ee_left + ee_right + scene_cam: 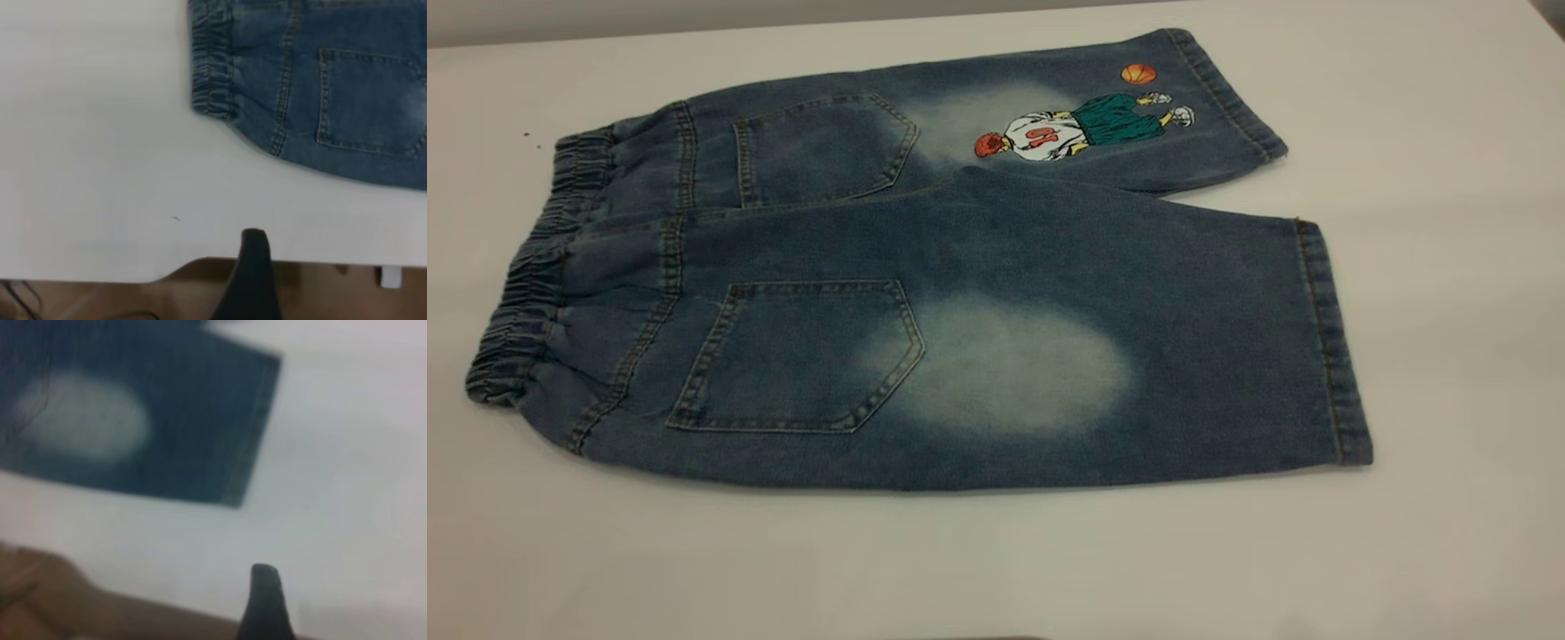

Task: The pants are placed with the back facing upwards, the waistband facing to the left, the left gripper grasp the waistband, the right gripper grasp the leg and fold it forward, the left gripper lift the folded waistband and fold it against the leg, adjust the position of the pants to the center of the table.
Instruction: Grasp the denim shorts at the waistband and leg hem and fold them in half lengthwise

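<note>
The pants (pixel 925 293) lie flat on the white table (pixel 1449 267), back pockets up. The gathered waistband (pixel 525 293) points left. The plain leg (pixel 1138 356) with its whitish oval lies nearest; the printed leg (pixel 1085 124) lies behind it. Neither gripper shows in the exterior view. In the left wrist view, the left gripper (pixel 337 257) hangs over the table's near edge, short of the waistband (pixel 212 73); one black finger (pixel 253 267) shows, with nothing beside it. The right gripper (pixel 340 600) hovers near the table edge, apart from the leg (pixel 167 420) and its hem (pixel 257 433). Both hold nothing.
The table's near edge (pixel 100 280) runs under the left gripper, with brown floor below it and a small white object (pixel 391 276) there. Bare tabletop surrounds the pants on all sides. A brown area (pixel 53 600) lies beyond the table edge in the right wrist view.
</note>
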`<state>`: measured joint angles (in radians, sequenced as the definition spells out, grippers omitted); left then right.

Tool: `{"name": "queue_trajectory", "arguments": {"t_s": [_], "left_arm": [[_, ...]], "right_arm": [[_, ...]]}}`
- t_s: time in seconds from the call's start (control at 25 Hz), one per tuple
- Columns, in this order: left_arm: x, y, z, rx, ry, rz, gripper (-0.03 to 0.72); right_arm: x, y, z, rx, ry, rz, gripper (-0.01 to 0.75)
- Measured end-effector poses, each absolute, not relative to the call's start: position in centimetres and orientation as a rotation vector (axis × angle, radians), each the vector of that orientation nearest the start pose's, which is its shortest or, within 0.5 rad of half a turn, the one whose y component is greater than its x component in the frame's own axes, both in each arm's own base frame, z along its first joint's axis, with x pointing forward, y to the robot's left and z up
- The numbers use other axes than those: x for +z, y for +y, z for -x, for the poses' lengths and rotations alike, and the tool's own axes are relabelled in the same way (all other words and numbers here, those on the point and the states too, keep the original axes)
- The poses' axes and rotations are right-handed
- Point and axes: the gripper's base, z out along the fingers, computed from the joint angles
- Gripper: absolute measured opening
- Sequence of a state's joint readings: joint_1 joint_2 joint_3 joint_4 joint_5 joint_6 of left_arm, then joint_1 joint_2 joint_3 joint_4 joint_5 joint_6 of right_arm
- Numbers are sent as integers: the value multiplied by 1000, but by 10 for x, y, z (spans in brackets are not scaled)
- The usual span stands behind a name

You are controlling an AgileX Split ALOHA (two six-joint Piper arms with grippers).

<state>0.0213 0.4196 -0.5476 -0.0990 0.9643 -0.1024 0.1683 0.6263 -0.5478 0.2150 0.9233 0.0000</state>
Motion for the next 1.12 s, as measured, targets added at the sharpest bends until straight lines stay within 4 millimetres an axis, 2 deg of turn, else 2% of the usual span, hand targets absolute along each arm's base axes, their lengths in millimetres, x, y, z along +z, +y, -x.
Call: {"name": "queue_trajectory", "arguments": {"t_s": [0.2, 0.48, 0.64, 0.76, 0.92, 1.12], "left_arm": [[274, 2, -105, -80, 2421, 267, 587], [243, 4, -160, -74, 2545, 328, 587], [218, 4, -186, -73, 2615, 368, 587], [199, 5, -201, -72, 2658, 402, 587], [174, 5, -218, -78, 2681, 452, 587], [144, 7, -231, -43, 2746, 453, 587]], "right_arm": [[248, 50, -145, 475, 2591, 135, 468], [203, 60, -196, 497, 2656, 107, 489], [180, 65, -212, 543, 2713, 72, 526], [170, 69, -218, 587, 2721, 60, 531], [169, 72, -221, 622, 2686, 70, 531], [171, 73, -224, 644, 2654, 66, 531]]}}
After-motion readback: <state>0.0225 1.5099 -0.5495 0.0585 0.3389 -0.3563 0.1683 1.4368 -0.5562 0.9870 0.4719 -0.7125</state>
